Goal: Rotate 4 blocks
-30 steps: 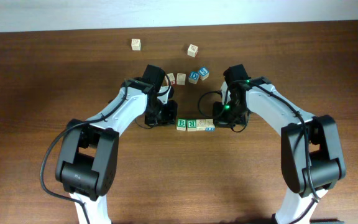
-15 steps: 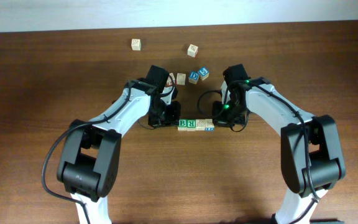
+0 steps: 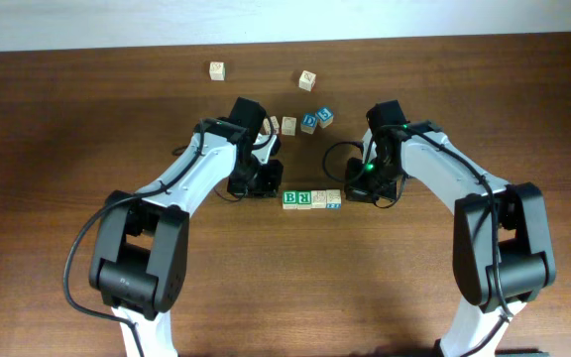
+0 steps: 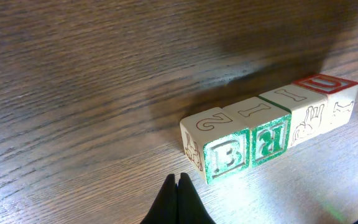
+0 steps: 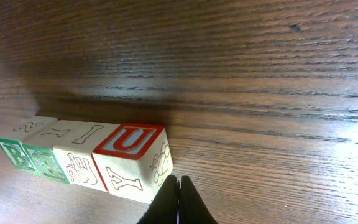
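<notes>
Four blocks lie side by side in one row on the table. From the left they are a green "B" block [image 3: 289, 199] [image 4: 219, 152], a green "R" block [image 3: 304, 199] [image 4: 269, 134], a tan block with a hand drawing [image 3: 319, 198] [image 5: 79, 158], and a block with a red "U" on its back side. My left gripper [image 3: 270, 191] [image 4: 178, 182] is shut and empty, just off the "B" end and a little apart from it. My right gripper [image 3: 351, 194] [image 5: 178, 182] is shut and empty, its tips right at the "U" block's end face. Whether they touch it I cannot tell.
Behind the row sit a red-lettered cube [image 3: 274, 126], a tan cube [image 3: 288, 125], a blue "D" cube [image 3: 309, 121] and a second blue cube [image 3: 324, 116]. Two more loose cubes [image 3: 216, 70] [image 3: 307, 79] lie further back on the brown wooden table [image 3: 67, 149].
The left gripper pushed in toward the "B" end half a second ago and has since drawn back slightly. The right gripper shifted a little to the right. The row barely moved.
</notes>
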Available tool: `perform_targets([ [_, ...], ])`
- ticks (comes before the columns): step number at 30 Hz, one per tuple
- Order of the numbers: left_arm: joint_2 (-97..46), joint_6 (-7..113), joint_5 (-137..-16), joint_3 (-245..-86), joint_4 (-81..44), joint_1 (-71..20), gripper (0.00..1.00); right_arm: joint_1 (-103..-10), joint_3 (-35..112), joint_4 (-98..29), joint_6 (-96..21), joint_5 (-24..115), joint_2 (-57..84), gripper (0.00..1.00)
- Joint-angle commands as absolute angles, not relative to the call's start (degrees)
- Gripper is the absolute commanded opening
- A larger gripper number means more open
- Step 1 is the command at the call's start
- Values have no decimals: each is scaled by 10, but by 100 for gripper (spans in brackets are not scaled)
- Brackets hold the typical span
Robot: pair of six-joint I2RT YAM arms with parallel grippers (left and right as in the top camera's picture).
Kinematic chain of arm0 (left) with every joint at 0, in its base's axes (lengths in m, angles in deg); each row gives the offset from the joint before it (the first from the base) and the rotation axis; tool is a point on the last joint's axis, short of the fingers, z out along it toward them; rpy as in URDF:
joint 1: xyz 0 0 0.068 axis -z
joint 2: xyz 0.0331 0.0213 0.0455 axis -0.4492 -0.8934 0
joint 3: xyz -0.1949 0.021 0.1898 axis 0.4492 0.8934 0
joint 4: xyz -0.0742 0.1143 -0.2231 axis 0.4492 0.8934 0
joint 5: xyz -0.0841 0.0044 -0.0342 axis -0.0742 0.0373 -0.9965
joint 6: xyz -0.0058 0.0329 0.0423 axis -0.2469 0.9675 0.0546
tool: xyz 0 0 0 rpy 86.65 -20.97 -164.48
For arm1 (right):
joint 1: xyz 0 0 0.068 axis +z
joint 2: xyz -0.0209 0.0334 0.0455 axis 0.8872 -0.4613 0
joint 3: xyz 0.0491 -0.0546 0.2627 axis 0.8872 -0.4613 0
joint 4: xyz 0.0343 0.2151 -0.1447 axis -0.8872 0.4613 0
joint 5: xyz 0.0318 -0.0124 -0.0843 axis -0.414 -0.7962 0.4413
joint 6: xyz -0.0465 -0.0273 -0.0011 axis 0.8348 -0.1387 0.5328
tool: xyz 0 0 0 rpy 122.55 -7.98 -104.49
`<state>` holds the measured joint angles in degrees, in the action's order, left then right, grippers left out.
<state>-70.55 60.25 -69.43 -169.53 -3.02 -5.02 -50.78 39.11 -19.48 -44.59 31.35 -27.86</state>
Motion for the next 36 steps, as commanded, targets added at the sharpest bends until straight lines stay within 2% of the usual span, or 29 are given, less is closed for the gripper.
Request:
perform_targets([
  [1, -709, 613, -692, -1700, -31, -52, 0, -509, 385, -192, -454, 306, -285, 4],
  [5, -716, 521, -693, -1698, -54, -52, 0, -509, 385, -190, -454, 306, -285, 4],
  [13, -716, 462, -684, -1688, -69, -50, 0, -509, 385, -189, -454, 307, -285, 4],
  [36, -716, 491, -715, -1659, -80, -40, 0, -509, 385, -194, -454, 313, -285, 4],
])
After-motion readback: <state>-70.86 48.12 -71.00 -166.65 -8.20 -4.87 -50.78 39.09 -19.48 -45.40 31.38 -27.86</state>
